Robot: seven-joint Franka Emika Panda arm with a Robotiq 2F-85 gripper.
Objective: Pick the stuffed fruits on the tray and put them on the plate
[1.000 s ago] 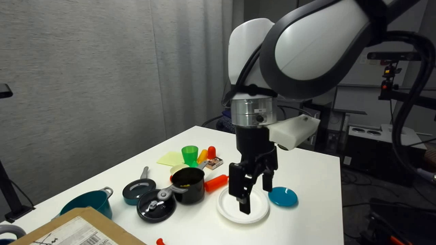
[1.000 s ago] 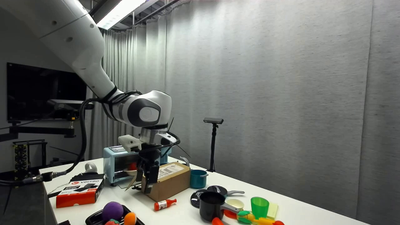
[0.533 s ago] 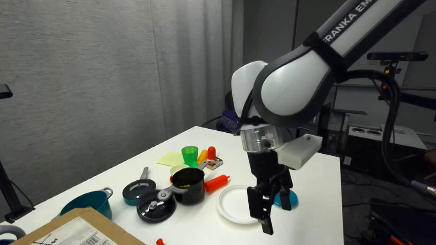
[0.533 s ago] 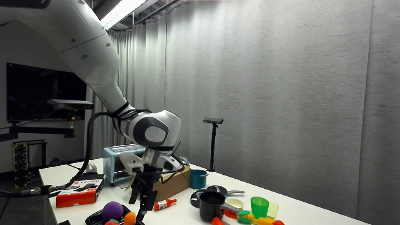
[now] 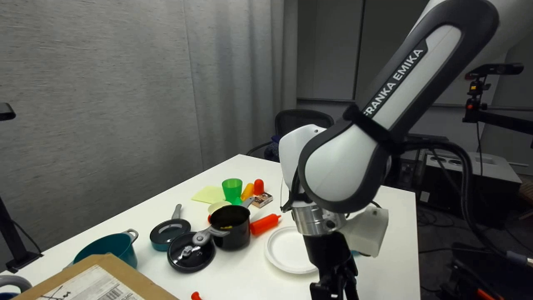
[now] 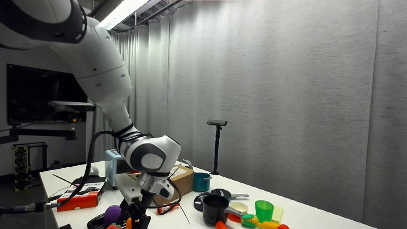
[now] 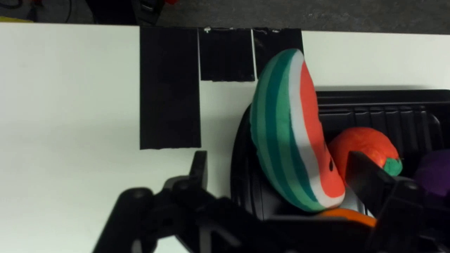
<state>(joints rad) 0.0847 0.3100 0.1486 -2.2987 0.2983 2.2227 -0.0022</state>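
In the wrist view my gripper (image 7: 278, 158) stands open above the black tray (image 7: 379, 100), its fingers wide apart. A stuffed watermelon wedge (image 7: 291, 137) lies between and beyond the fingertips, leaning over the tray's end. Beside it is a red-orange stuffed fruit (image 7: 364, 144), partly covered by the right finger. A purple one (image 7: 436, 172) shows dimly at the right edge, and an orange one (image 7: 348, 213) is mostly behind the gripper. An exterior view shows the purple fruit (image 6: 112, 214) close to the gripper. The white plate (image 5: 287, 250) lies flat on the table, partly behind the arm.
Black strips (image 7: 170, 88) line the table edge near the tray. A black pot (image 5: 230, 229), a red bottle (image 5: 265, 225) and a pan lid (image 5: 190, 252) stand near the plate. A cardboard box (image 6: 178, 187), a toaster oven (image 6: 112, 168) and a Velcro box (image 6: 79, 200) are farther along.
My gripper has come down, away from above the plate and the cardboard box in the exterior views, to close above the tray's fruits. It has stayed open, and the fruits seen have not moved.
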